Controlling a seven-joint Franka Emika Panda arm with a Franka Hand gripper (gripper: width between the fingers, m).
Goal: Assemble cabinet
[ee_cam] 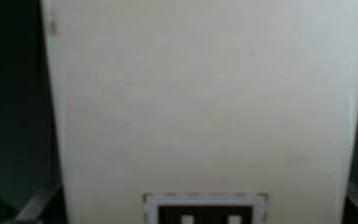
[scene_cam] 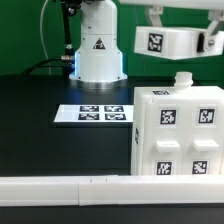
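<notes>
White plastic forms a long rail (scene_cam: 60, 188) lying across the nearest edge of the black tabletop (scene_cam: 35, 110) in the exterior view. Just behind it, on the exterior view's right, stands the large white plastic cabinet box (scene_cam: 178, 135), upright, its front face carrying square black-and-white tags and protruding handles, with a small round white peg (scene_cam: 182, 82) rising from its top. Beyond the box, toward the middle, the marker board (scene_cam: 96, 113) lies flat on the tabletop. Behind that board stands the robot's white base (scene_cam: 97, 45). Raised above the box, a flat white tagged cabinet panel (scene_cam: 166, 41) hangs at the gripper (scene_cam: 212, 40). The wrist view is filled by this panel (ee_cam: 202, 100), a tag at its edge. The gripper is clamped on the panel.
</notes>
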